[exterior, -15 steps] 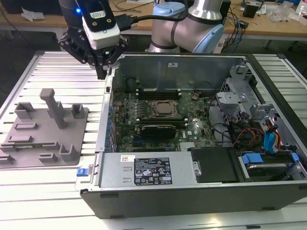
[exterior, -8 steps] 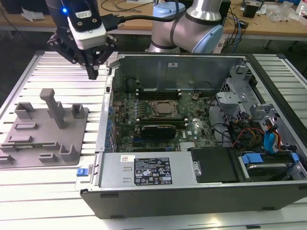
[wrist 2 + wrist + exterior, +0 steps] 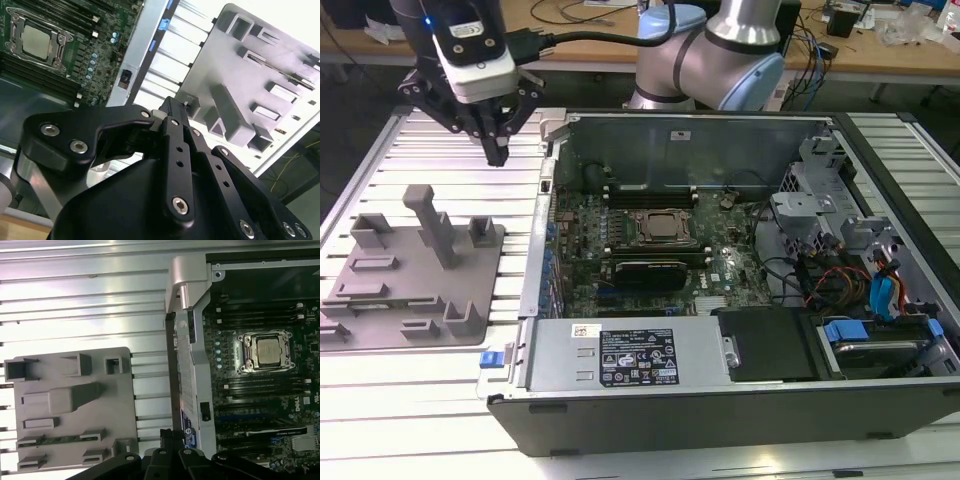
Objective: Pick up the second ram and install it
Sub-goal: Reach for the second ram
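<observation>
While a flat grey plastic fixture plate with raised blocks is sitting on the ribbed metal tabletop at the exterior view's left, the second ram, a long thin green circuit-board strip, is resting in a row of slotted blocks along the plate's near side, as the first wrist view shows. It is lying well apart from the tool.

The black tool is hanging above the tabletop just beyond the plate's far edge, pointing down, with its fingers closing together to a point and carrying nothing.

To the right, the open dark computer case is lying on its side, its far left corner standing near the tool. Inside it, a green motherboard is showing a square metal processor socket with long black memory slots running on both sides of it. A silver labelled power supply box is sitting along the near wall, and blue cables are crowding the right end.
</observation>
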Controlling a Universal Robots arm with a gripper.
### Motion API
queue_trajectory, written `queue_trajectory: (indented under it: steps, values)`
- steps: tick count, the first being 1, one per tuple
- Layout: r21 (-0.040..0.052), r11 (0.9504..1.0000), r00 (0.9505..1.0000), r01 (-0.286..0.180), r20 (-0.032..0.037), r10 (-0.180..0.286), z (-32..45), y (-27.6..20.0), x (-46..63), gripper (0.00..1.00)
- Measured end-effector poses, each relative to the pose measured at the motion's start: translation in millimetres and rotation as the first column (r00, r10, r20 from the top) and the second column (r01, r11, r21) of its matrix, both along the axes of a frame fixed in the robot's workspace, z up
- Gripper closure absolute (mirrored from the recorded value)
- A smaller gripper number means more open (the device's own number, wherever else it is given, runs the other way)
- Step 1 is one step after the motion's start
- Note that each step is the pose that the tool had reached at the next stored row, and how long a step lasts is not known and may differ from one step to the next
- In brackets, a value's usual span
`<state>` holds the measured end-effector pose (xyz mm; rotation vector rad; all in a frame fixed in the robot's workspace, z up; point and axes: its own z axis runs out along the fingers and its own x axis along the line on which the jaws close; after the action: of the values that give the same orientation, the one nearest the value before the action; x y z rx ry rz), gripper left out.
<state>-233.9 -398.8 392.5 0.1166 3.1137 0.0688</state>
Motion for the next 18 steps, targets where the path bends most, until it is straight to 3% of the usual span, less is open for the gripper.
queue_trajectory:
  steps: [5, 13, 18]
  values:
    - [0.0, 1.0, 1.0, 0.0, 0.0, 0.0, -0.2, 0.0, -13.5, 0.92]
    - [0.0, 1.0, 1.0, 0.0, 0.0, 0.0, -2.0, 0.0, -56.9, 0.92]
    - [0.0, 1.0, 1.0, 0.0, 0.0, 0.0, -2.3, 0.0, -76.0, 0.92]
